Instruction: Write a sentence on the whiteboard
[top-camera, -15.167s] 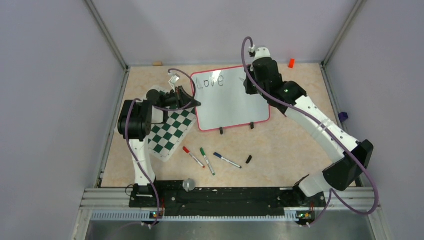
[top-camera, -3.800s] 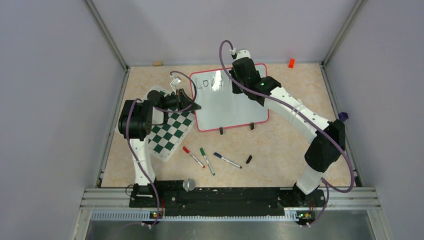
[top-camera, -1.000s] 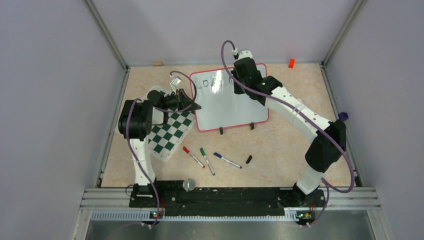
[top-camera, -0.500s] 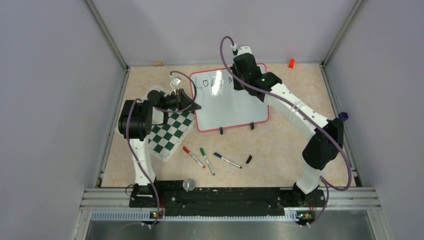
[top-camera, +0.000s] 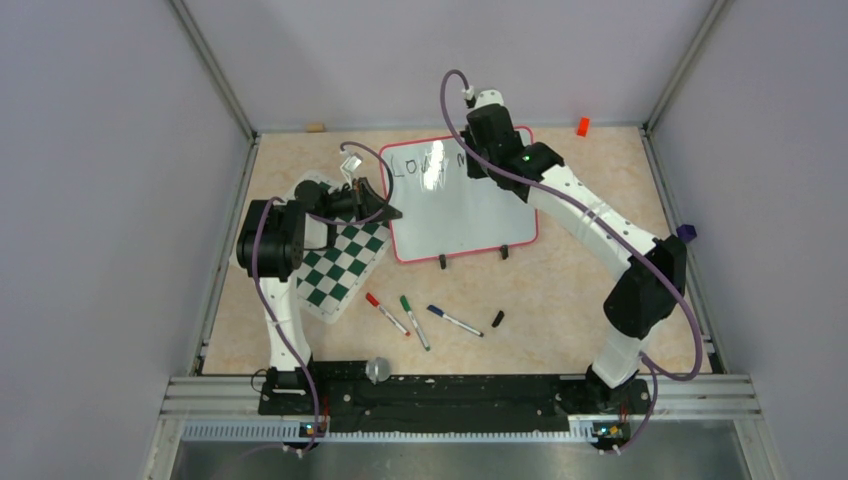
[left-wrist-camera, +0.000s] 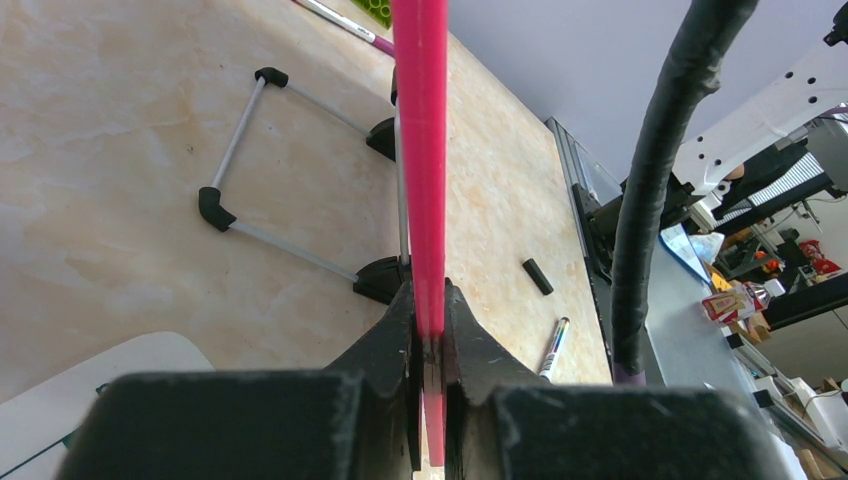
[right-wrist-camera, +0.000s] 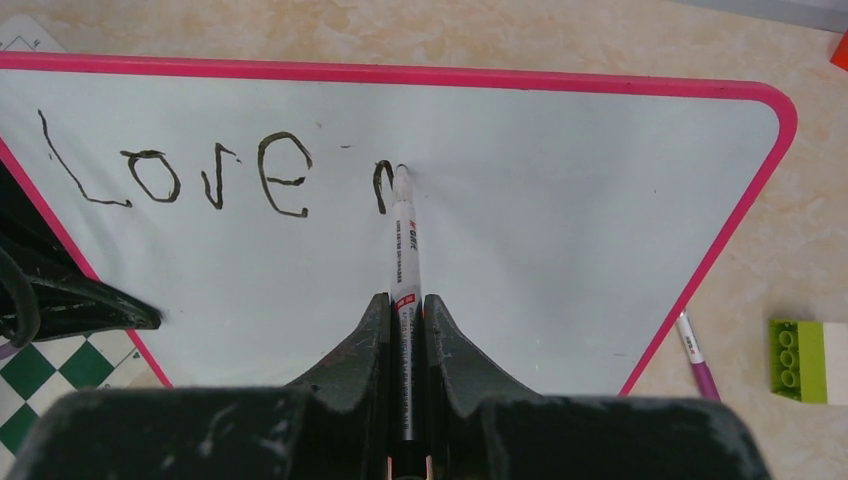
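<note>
Near the 12 o'clock edge of the whiteboard (right-wrist-camera: 560, 200), the right end effector (right-wrist-camera: 405, 300), clamped tight on a marker (right-wrist-camera: 403, 240), had started a second word after "Love", leaving the sentence (right-wrist-camera: 180, 175) far from finished.

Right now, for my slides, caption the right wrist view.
Right gripper holds a marker on the whiteboard, tip at a partial letter after Love.

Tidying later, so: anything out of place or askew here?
Nothing serious. A loose black cap lies near the three spare markers, and the whiteboard sits slightly skewed, its frame edge clamped by the left gripper.
</note>
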